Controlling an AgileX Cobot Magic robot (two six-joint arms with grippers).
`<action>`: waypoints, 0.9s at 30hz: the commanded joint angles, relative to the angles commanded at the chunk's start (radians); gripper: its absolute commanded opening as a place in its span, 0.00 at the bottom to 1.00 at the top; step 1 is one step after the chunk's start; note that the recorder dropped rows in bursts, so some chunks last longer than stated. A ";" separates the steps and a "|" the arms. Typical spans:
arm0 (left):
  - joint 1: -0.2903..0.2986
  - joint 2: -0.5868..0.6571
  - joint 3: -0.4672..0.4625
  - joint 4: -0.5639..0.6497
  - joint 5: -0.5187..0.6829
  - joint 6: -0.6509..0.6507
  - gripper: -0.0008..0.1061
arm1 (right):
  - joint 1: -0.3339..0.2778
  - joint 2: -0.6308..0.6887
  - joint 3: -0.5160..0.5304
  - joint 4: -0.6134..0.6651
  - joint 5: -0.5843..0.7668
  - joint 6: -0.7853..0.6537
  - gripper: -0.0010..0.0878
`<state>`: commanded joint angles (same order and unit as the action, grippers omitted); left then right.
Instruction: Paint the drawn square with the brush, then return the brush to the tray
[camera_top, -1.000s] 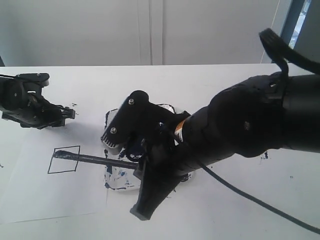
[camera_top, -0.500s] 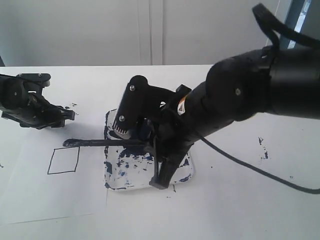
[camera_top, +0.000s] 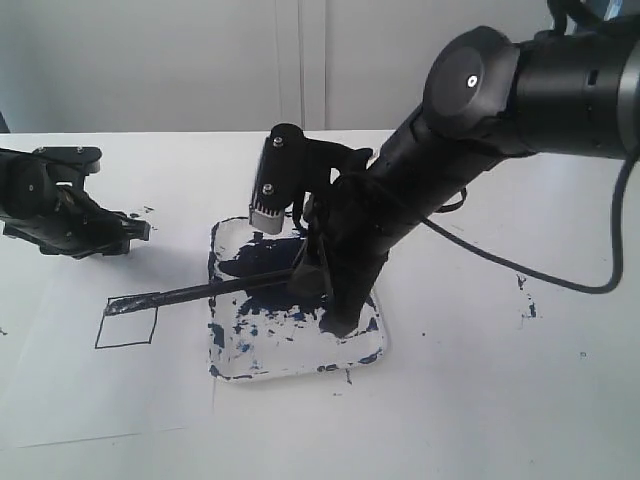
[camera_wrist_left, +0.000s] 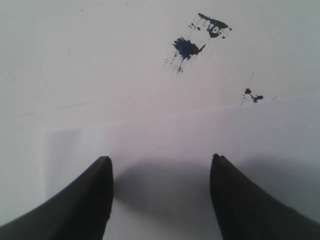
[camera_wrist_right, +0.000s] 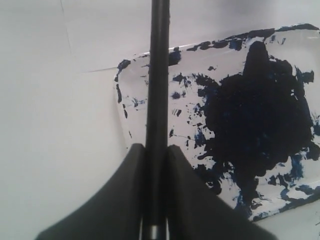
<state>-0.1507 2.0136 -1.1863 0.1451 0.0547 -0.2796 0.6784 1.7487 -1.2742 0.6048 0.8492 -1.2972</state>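
- A white paper sheet (camera_top: 100, 390) lies flat on the near left of the white bench (camera_top: 480, 400).
- The small hand-drawn, black-outlined square (camera_top: 127, 327) sits on that sheet, left of the tray and just beside it. Its inside is blank white.
- The long thin black paintbrush (camera_top: 200, 292) slants from the tray leftward. Its dark tip is at the far left corner of the square's outline. Whether the tip presses on the paper cannot be told.
- The white rounded-rectangle shallow tray (camera_top: 290, 352), blotched with dark navy paint, rests on the bench at the middle, its left rim by the sheet's right edge. The heaviest pool of paint lies in its far half.
- The right gripper (camera_wrist_right: 156, 150) hangs over the tray, its 2 black fingers (camera_wrist_right: 190, 200) pinched tight on the brush handle, 1 on each side. A small silver band shows on the handle between them.
- The right arm slopes up and away to the far right, a black cable trailing from it above the bench.
- A few dark paint specks (camera_top: 525, 285) mark the bench right of the tray.
- The left gripper (camera_wrist_left: 161, 159) is at the far left, well apart from the brush, beyond the square. Its 2 fingers (camera_wrist_left: 90, 200) are spread wide with nothing between them, above the sheet's far edge, with paint splatters (camera_wrist_left: 187, 47) on the bench beyond.
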 joint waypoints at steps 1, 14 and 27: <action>0.000 0.000 0.000 0.000 0.004 0.000 0.59 | -0.008 0.016 -0.018 0.014 0.019 -0.019 0.01; 0.000 0.000 0.000 0.000 0.026 0.090 0.59 | -0.030 0.178 -0.196 0.072 0.096 -0.121 0.01; 0.000 -0.013 0.000 -0.049 -0.009 -0.027 0.59 | -0.030 0.178 -0.196 0.076 0.122 -0.121 0.01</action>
<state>-0.1507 2.0007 -1.1863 0.0957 0.0454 -0.3069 0.6483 1.9267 -1.4699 0.6805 0.9712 -1.4180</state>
